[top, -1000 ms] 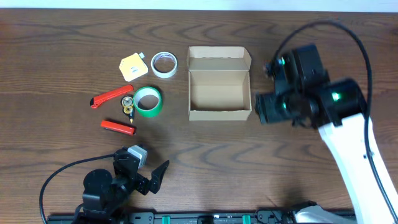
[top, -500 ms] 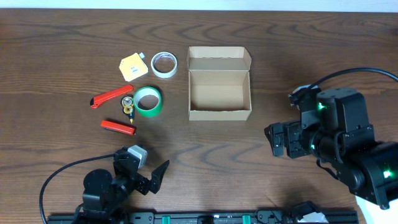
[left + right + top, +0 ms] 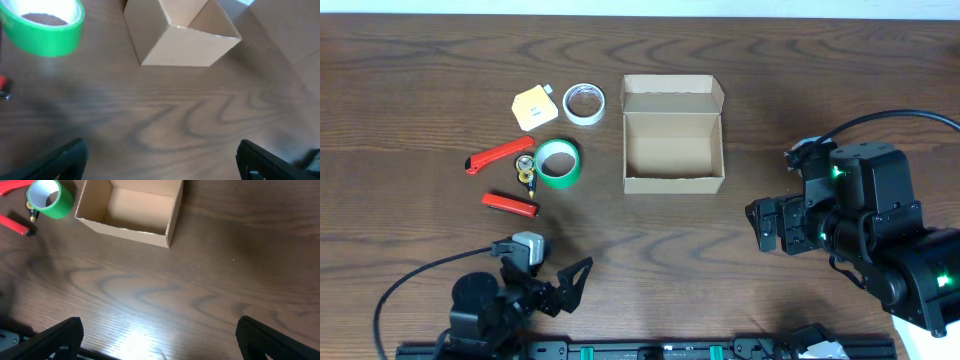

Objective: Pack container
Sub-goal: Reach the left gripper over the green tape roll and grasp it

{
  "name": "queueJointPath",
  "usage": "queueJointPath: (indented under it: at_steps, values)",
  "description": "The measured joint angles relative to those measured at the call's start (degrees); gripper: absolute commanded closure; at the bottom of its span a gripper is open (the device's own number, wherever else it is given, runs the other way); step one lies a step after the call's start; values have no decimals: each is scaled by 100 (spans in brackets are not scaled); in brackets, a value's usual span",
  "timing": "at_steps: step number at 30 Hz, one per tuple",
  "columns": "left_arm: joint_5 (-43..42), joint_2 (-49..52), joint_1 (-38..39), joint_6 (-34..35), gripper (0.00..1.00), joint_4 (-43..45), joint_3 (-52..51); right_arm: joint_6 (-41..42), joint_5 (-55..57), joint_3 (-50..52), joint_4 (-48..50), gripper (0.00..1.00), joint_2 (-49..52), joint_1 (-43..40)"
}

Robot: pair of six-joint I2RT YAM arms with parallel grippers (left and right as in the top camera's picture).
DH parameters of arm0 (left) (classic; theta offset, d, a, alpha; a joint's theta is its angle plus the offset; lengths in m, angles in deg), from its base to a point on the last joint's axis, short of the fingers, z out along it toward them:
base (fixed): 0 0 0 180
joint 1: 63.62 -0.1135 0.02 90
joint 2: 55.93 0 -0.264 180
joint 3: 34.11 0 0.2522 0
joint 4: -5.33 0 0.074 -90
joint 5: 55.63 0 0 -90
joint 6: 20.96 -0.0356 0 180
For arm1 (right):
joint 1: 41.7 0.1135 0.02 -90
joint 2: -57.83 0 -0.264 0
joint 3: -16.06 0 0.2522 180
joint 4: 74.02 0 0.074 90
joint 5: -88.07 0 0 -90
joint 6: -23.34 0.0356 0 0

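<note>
- Container (image 3: 674, 135) stands open and empty, flap back
- Left gripper (image 3: 161, 157), fingers spread, holds nothing; right gripper (image 3: 159, 334) likewise
- Green tape roll (image 3: 558, 162), near the box, looks the best first grasp for the left

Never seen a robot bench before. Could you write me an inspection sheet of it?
Surface: dark wooden table, no spills seen.
Job's things: open tan cardboard box, empty, flap lid folded back.
Clutter: green tape roll, white tape roll, yellow square item, orange-red knife-like tool, red stick, all left of the box.
Grippers: left gripper open, right gripper open; fingers hold nothing.
Cables: left arm's black cable, right arm's black cable, both off the items.
Surroundings: black rail at the near edge.
</note>
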Motion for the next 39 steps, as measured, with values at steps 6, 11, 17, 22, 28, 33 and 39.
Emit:
queueJointPath:
  at_steps: [6, 11, 17, 22, 28, 33, 39]
  values:
    - [466, 824, 0, 79, 4, -1196, 1731, -2, 0, 2, 0, 1, 4, 2]
    - [1047, 2092, 0, -249, 5, -2107, 2802, -2, 0, 2, -2, 1, 15, 0]
    - [1329, 3873, 0, -804, 4, -2409, 3687, -2, 0, 7, 0, 1, 33, 0]
    - [1751, 5088, 2, -1001, 5, -2389, 4350, -2, 0, 7, 0, 1, 33, 2]
    - [2033, 6118, 0, -1110, 5, -1694, 4586, -2, 0, 7, 0, 1, 33, 2]
    - [2057, 6662, 0, -1069, 4, -1191, 4588, -2, 0, 7, 0, 1, 33, 0]
    - [2055, 7029, 2, -901, 4, -654, 4588, -2, 0, 7, 0, 1, 33, 0]
